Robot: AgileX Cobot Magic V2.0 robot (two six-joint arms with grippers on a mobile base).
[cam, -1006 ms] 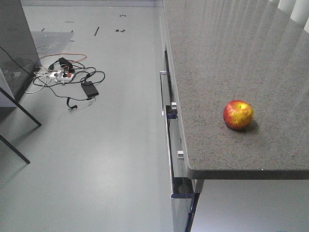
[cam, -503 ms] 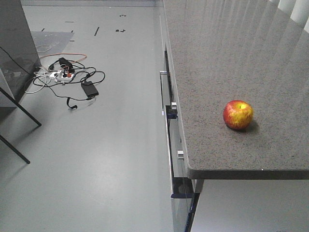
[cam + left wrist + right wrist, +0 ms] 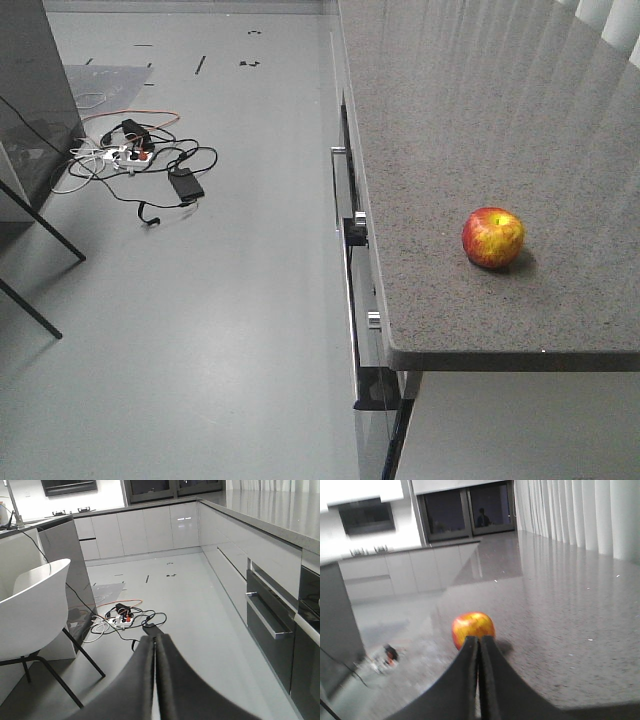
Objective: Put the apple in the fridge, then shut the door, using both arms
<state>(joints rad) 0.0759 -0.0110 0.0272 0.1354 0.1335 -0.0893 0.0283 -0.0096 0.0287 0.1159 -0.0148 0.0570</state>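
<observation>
Place: a modern fitted kitchen, perhaps a show or test kitchen rather than a lived-in home.
Counter: a long speckled grey stone worktop [image 3: 480, 120].
Storage: glossy pale cabinet fronts [image 3: 145, 530]; drawers [image 3: 272, 607] with bar handles.
Seating: a white shell chair [image 3: 35, 610].
Floor: a power strip [image 3: 125, 153] with tangled cables.
Window side: white curtains [image 3: 580, 510].

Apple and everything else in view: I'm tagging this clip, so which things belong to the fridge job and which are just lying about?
Job:
- apple, resting on the countertop
- right tool, shut, pointed at the apple
- left tool, shut

Lying about:
- cable tangle with power strip
- white chair
</observation>
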